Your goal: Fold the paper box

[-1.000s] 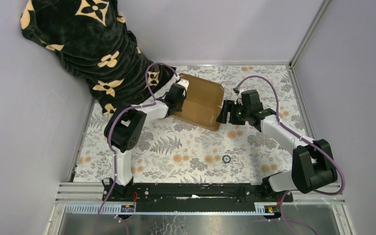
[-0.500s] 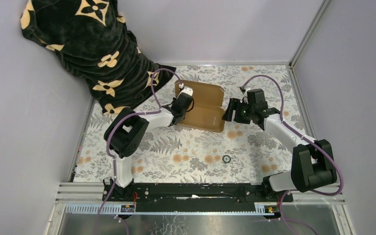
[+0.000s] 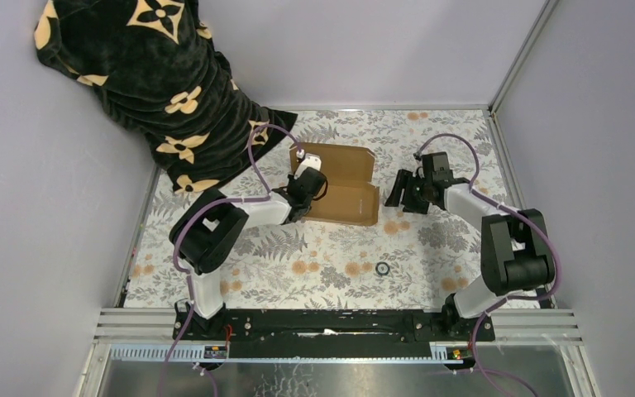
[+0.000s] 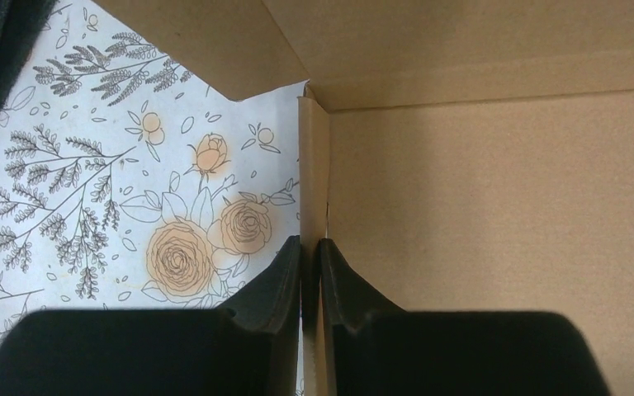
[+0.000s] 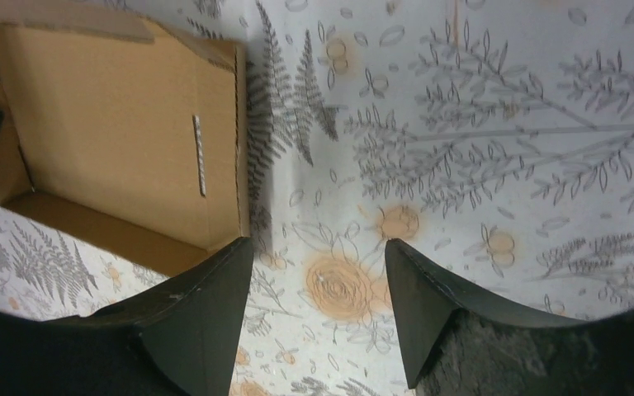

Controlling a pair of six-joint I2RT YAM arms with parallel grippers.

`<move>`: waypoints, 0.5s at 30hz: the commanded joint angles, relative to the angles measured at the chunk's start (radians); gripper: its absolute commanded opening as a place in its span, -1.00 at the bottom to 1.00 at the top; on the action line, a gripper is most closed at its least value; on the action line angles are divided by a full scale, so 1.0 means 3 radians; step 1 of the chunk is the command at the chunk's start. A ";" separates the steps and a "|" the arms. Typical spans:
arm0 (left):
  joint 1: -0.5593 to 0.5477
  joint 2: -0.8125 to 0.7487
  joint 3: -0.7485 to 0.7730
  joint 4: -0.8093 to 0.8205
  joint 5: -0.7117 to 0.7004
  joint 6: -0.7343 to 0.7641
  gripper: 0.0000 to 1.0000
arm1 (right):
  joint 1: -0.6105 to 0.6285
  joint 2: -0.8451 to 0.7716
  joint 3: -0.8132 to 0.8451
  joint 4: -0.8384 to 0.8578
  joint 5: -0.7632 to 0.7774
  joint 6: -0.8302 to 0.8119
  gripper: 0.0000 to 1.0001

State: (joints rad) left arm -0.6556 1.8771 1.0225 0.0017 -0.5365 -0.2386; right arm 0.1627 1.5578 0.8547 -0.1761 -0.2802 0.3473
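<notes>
Brown corrugated cardboard, the paper box (image 3: 347, 197), sits on the far middle of the flower-printed bench (image 3: 314, 248), its floor flat and some of its walls raised. We see the left hand (image 4: 309, 257) at the box's left side, its fingers drawn narrow and pinching a thin upright wall edge between them. The right hand (image 5: 320, 257) hangs just beside the box's right wall, apart from it, its fingers spread wide over the bench and gripping nothing. We also note a dark blanket with tan flowers (image 3: 149, 74) at the far left corner and a small ring (image 3: 383, 268) nearer the arms.
</notes>
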 commanded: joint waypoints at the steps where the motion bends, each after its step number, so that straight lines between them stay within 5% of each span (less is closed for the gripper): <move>1: -0.0065 -0.0025 -0.0192 0.0075 -0.0008 -0.0166 -0.66 | -0.0008 0.0185 0.0455 0.0059 -0.0082 0.0027 0.35; 7: -0.0146 -0.0034 -0.0256 0.0142 0.0010 -0.0243 -0.66 | -0.0010 0.0518 0.0992 -0.0154 0.0027 -0.0111 0.18; 15: -0.0217 -0.0015 -0.0304 0.0168 -0.0016 -0.0331 -0.67 | -0.0008 0.0775 0.1251 -0.0028 -0.0304 0.0082 -0.54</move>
State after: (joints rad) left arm -0.7029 1.8610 0.9668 0.0708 -0.5621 -0.2977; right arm 0.1627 1.7519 1.1774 -0.1978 -0.3061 0.3447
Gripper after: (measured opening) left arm 0.174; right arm 0.279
